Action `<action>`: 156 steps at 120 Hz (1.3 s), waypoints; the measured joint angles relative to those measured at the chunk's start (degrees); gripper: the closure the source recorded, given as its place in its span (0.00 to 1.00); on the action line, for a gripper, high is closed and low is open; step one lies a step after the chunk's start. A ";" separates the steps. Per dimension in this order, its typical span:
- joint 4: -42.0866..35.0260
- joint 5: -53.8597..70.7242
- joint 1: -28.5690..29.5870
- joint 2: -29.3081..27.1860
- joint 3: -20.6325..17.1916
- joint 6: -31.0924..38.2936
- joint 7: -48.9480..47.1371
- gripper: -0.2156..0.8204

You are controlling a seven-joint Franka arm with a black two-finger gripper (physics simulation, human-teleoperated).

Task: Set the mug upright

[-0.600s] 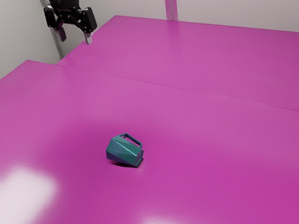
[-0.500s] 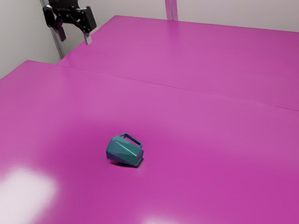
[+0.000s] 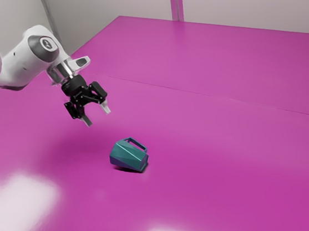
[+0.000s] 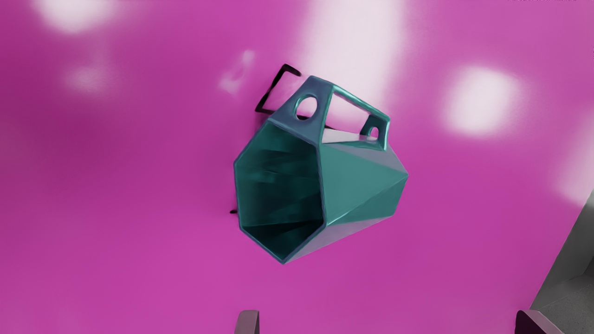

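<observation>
Swung nearer and lower, the gripper [image 3: 98, 118], wide open and empty, hangs toward the exterior view's left of the mug [image 3: 129, 155], probably above it. The mug hasn't budged: it lies sideways on the table [image 3: 226, 168], so it still needs righting.

A teal, faceted, smooth-sided mug [image 3: 129, 155] is lying on its side on the glossy magenta surface [image 3: 220, 173], resting toward seven o'clock from the exterior view's centre. Its angular loop handle [image 4: 357, 99] is pointing upward, leaning toward one o'clock in that view. Its many-sided mouth [image 4: 280, 190] is opening sideways, showing a dark teal, faceted inside.
</observation>
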 joint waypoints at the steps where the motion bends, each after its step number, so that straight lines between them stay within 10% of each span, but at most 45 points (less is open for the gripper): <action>1: -0.31 -0.59 0.01 0.32 0.10 0.22 0.46 0.21; 125: -14.36 -24.70 -0.36 2.13 -3.52 5.16 33.86 0.22; 156: -14.47 -26.07 -0.38 2.08 -3.94 5.87 36.09 0.68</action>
